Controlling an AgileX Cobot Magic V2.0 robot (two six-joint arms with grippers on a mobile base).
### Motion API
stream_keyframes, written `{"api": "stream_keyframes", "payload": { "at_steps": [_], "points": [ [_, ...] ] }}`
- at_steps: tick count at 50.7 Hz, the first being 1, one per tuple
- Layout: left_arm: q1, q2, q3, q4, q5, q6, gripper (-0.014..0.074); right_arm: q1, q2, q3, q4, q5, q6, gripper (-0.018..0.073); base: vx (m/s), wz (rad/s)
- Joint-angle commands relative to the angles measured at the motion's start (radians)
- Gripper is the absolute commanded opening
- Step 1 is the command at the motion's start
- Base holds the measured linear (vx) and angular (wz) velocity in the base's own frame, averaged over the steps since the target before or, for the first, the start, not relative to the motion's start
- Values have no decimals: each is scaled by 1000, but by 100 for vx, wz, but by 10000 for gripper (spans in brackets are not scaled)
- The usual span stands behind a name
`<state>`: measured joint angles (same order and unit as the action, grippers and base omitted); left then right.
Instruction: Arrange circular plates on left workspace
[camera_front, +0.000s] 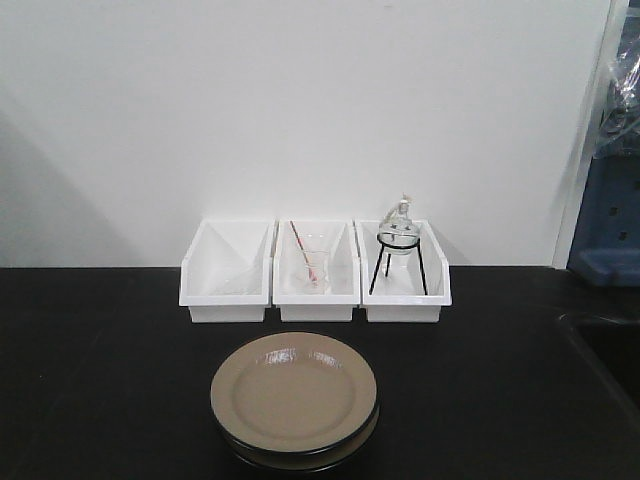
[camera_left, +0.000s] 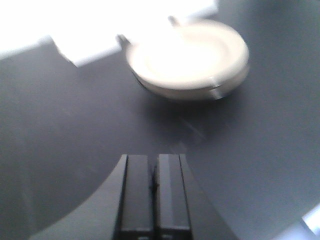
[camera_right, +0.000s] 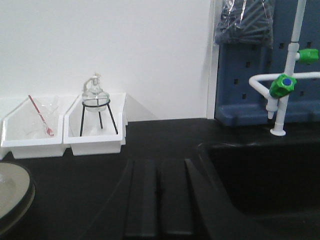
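Two beige-tan circular plates lie stacked, slightly offset, at the front middle of the black bench top. The stack shows overexposed in the left wrist view and its rim shows at the left edge of the right wrist view. My left gripper is shut and empty, hovering above the bench a short way from the stack. My right gripper is shut and empty, to the right of the stack, beside the sink. Neither gripper shows in the front view.
Three white bins stand in a row behind the plates; the middle one holds a glass beaker with a red-tipped rod, the right one a glass lamp on a black tripod. A recessed black sink with a white-green tap lies at the right.
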<state>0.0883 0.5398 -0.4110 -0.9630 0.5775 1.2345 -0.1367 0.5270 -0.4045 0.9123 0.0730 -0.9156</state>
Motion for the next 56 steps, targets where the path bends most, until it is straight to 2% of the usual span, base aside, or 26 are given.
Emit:
{"api": "stream_keyframes", "payload": {
  "at_steps": [1, 10, 14, 17, 26, 33, 45, 48, 49, 53, 56],
  "points": [
    [-6, -28, -26, -85, -105, 1, 0, -1, -11, 0, 11, -62, -9, -4, 0, 0],
    [-6, -31, -26, -125, -98, 1, 0, -1, -9, 2, 84, -56, -2, -4, 0, 0],
    [-6, -31, -26, -120, -95, 1, 0, -1, -9, 2, 172, -27, 25, -4, 0, 0],
    [-6, -31, -26, -120, -95, 1, 0, -2, -7, 2, 278, -9, 48, -4, 0, 0],
    [-6, -31, -26, -120, -95, 1, 0, -2, -7, 2, 442, -9, 47, -4, 0, 0],
    [-6, -31, -26, -120, -95, 1, 0, -2, -7, 2, 483, -9, 47, -4, 0, 0],
    [-21, -84, -15, -118, -107, 1, 0, -2, -7, 2, 484, -9, 47, -4, 0, 0],
    [-38, -135, 1, -39, -138, 1, 0, -2, -7, 2, 484, -10, 47, -4, 0, 0],
    [-57, -211, 29, 101, -184, -51, 0, -2, -7, 2, 484, -9, 47, -4, 0, 0],
    [-60, -291, 83, 253, -242, -194, 0, -2, -7, 2, 484, -10, 47, -4, 0, 0],
    [-60, -342, 123, 336, -283, -314, 0, -2, -7, 2, 484, -9, 47, -4, 0, 0]
  ]
}}
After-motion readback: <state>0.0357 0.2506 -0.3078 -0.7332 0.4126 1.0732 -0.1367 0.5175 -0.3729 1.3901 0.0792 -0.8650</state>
